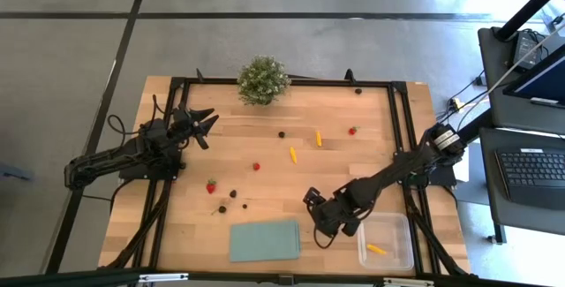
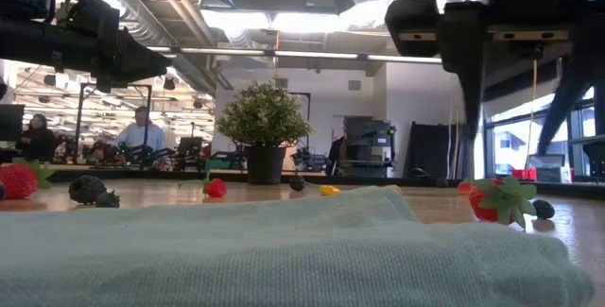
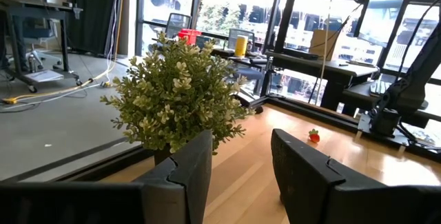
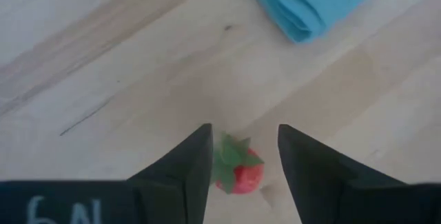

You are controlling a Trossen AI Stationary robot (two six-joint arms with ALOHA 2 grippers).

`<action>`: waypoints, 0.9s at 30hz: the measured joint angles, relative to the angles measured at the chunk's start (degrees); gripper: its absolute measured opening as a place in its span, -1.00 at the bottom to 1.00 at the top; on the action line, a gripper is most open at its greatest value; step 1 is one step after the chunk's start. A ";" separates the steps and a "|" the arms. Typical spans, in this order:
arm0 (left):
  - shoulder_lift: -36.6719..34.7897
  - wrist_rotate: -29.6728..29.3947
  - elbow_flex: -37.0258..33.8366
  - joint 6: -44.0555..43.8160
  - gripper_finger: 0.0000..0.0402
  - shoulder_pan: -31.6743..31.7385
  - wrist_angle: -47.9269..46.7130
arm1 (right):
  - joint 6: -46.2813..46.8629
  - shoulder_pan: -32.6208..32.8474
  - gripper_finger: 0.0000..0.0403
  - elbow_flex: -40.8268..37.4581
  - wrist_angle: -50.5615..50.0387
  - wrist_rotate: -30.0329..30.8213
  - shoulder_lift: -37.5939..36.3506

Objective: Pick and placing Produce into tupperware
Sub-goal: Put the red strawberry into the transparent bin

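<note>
Right claw hangs near the front of the table, just left of the tupperware, its two dark fingers parted with a strawberry lying on the wood between them; whether the fingers touch the berry I cannot tell, and in the high view the claw covers it. One yellow-orange piece lies inside the clear box, which sits at the near right corner of the table. Left of the right claw, along the near edge, lies the flat pale-green sheet, which fills the foreground of the low view. Just beyond that sheet sit three dark berries and, a little farther and to the left, a strawberry with a green top. Farther in, near the middle of the table, is a small red piece, then two yellow-orange elongated pieces lying apart from each other, a dark berry and a red strawberry toward the right. Left claw hovers over the left side of the table, fingers spread apart and holding nothing, facing the potted plant. That bushy plant stands at the far edge of the table, with one more dark berry near the far right corner. In the low view, people show in the room well behind the table.
</note>
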 joint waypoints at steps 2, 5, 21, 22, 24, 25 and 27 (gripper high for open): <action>0.00 0.00 0.00 0.00 -0.29 0.00 0.00 | 0.00 0.17 -0.18 0.00 0.08 -0.07 0.00; 0.02 0.00 0.00 0.00 -0.29 -0.01 0.00 | 0.00 0.12 -0.18 0.00 0.14 0.00 0.00; 0.02 0.00 0.00 0.00 -0.29 -0.01 0.00 | 0.01 0.15 -0.18 -6.98 6.09 1.76 0.25; 0.02 0.00 0.00 0.00 -0.29 -0.02 0.00 | 0.03 0.12 -0.18 -7.24 6.51 1.90 0.24; 0.00 0.00 0.00 0.00 -0.29 -0.02 0.00 | 0.05 0.12 -0.18 -7.52 6.16 2.20 0.24; 0.00 0.00 0.00 0.00 -0.29 -0.02 0.00 | 0.04 0.12 -0.18 -7.54 6.33 2.47 0.24; 0.02 0.00 0.00 0.00 -0.29 -0.01 0.00 | 0.06 0.12 -0.18 -7.54 7.19 2.73 0.24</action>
